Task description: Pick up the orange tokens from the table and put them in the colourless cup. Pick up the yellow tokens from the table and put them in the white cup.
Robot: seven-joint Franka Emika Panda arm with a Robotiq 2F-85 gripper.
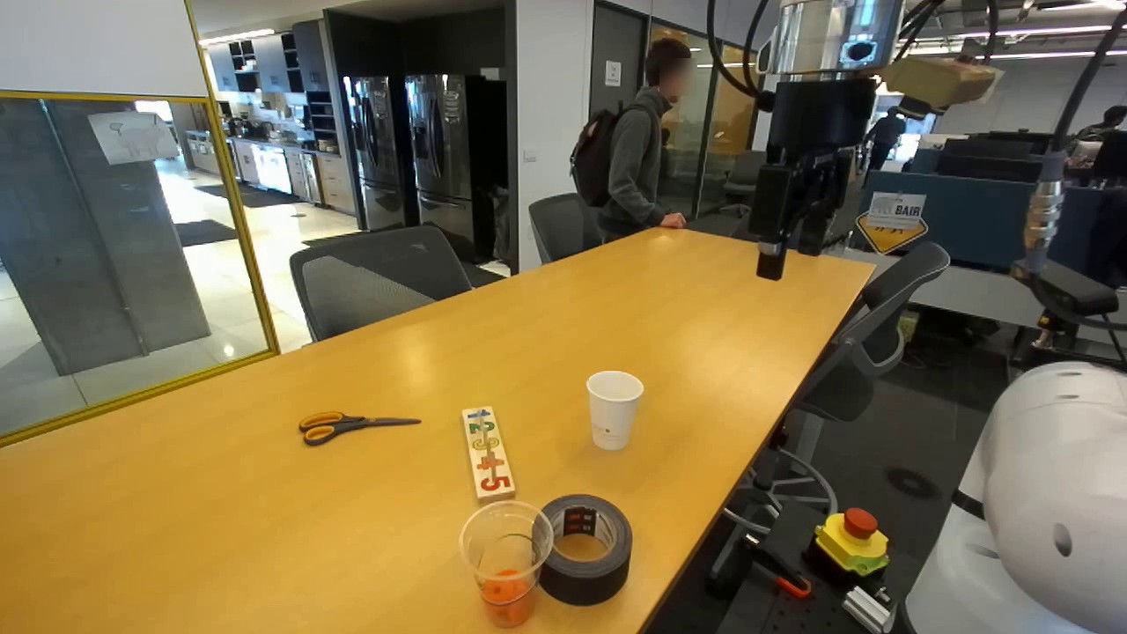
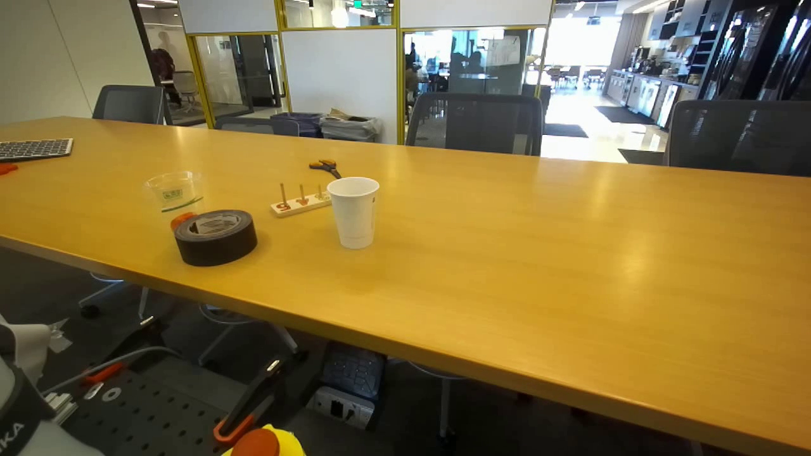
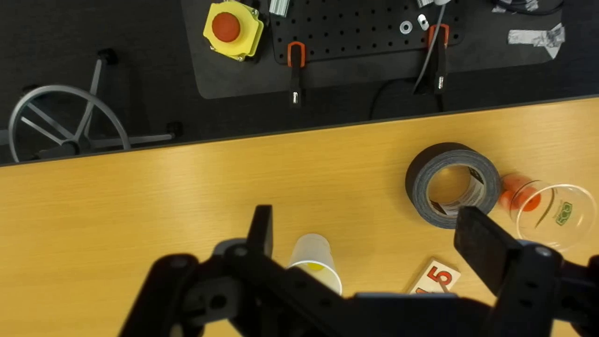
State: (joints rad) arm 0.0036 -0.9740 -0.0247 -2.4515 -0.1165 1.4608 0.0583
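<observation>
Orange tokens (image 1: 508, 599) lie at the bottom of the colourless cup (image 1: 475, 541), which stands upright against the tape roll. In the wrist view their orange (image 3: 529, 200) shows through the clear wall. Something yellow, the yellow tokens (image 3: 315, 266), shows inside the white cup (image 3: 312, 248); how many cannot be told. Both exterior views have that white cup (image 2: 355, 215) upright on the table. High above the tabletop hangs my gripper (image 1: 791, 257), well clear of both cups. Its fingers are spread wide in the wrist view, and the gripper (image 3: 365, 210) holds nothing.
A black tape roll (image 1: 585, 550) touches the clear cup's side. Beyond it lies a numbered board (image 1: 489, 453) with upright pegs (image 2: 283, 192). Scissors (image 1: 330, 427) rest farther off, and a keyboard (image 2: 35, 149) sits at the table's end. A person (image 1: 638, 145) stands at the far end.
</observation>
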